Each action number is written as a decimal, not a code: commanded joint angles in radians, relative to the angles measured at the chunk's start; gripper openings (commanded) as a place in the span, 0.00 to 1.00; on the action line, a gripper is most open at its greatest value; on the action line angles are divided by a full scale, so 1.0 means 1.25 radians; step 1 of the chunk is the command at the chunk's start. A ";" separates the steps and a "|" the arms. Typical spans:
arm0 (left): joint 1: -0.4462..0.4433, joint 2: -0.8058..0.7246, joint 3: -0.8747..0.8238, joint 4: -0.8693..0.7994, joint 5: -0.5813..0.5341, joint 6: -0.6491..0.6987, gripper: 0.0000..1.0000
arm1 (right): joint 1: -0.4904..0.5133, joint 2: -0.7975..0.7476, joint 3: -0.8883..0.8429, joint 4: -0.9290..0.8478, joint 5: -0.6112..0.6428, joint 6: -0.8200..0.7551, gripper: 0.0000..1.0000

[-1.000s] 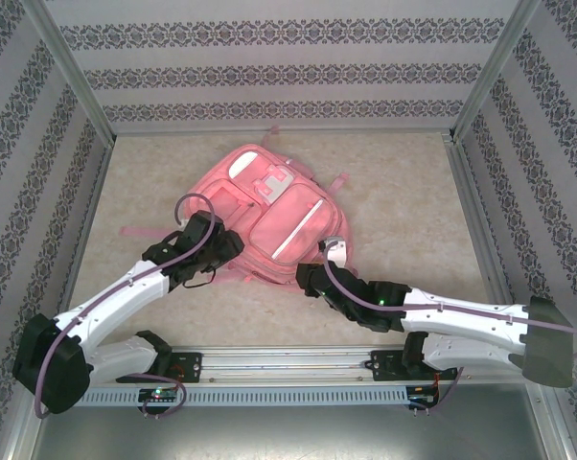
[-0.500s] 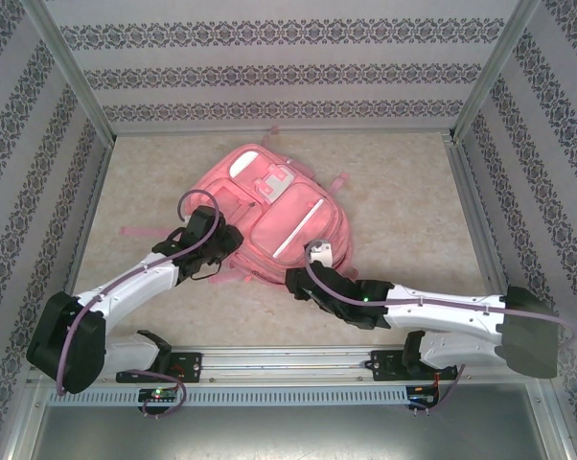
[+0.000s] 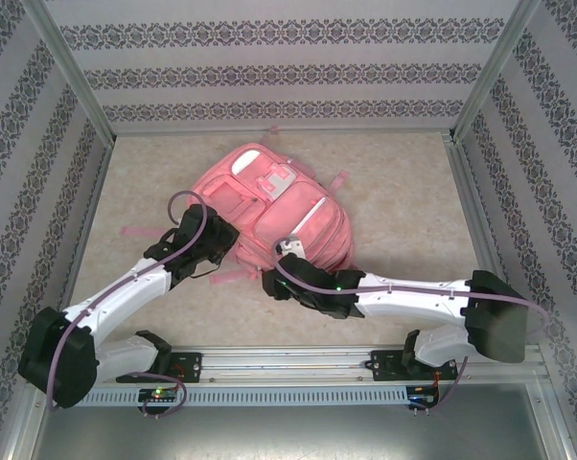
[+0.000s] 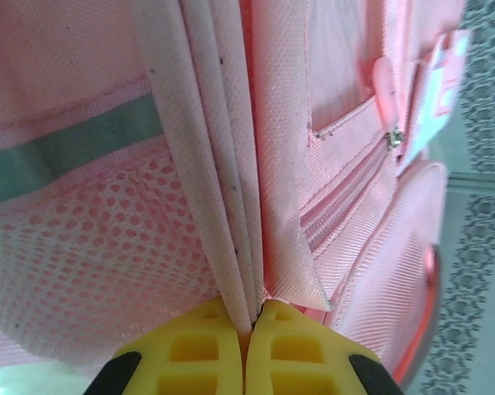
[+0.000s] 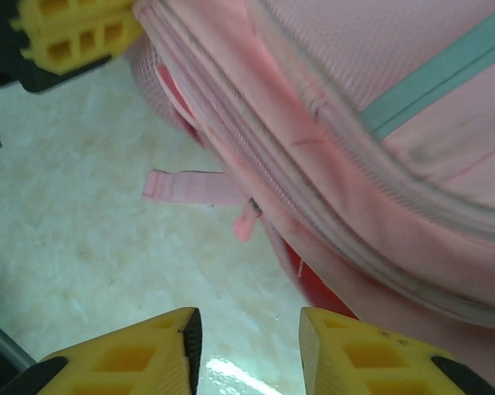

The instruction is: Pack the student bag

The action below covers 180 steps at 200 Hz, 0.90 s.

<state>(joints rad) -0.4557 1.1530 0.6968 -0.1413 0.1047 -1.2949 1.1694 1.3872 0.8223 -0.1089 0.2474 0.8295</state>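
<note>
Your left gripper [image 4: 249, 327] pinches a pale seam fold of the student bag [image 3: 269, 211] — your right gripper [image 5: 249, 333] hangs spread above the table [image 5: 83, 247], just beside the bag's zipped edge.

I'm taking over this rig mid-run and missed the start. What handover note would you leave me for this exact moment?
The left gripper is shut on a pale piped seam of the student bag, on the side toward the left arm.
The right gripper is open and holds nothing. It sits low over the table at the bag's near edge, with a zip pull and a loose strap just ahead.
The bag lies flat mid-table, front pockets up.
Done: left grip on the bag.
Left: that zip looks only partly open, so opening and packing remain.
</note>
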 commanded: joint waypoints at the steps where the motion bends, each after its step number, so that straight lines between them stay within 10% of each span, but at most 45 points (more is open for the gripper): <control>1: 0.008 -0.043 0.052 0.078 0.012 -0.059 0.00 | -0.006 0.024 0.031 0.025 -0.040 -0.001 0.39; 134: -0.028 -0.017 0.076 0.123 -0.030 -0.148 0.00 | 0.076 0.281 0.285 -0.291 0.255 0.179 0.29; 180: -0.042 -0.009 0.081 0.129 -0.047 -0.155 0.00 | 0.057 0.373 0.349 -0.349 0.292 0.217 0.48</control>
<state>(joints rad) -0.4915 1.1530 0.7349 -0.1268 0.0868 -1.4483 1.2575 1.8111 1.2190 -0.4580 0.5297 1.0561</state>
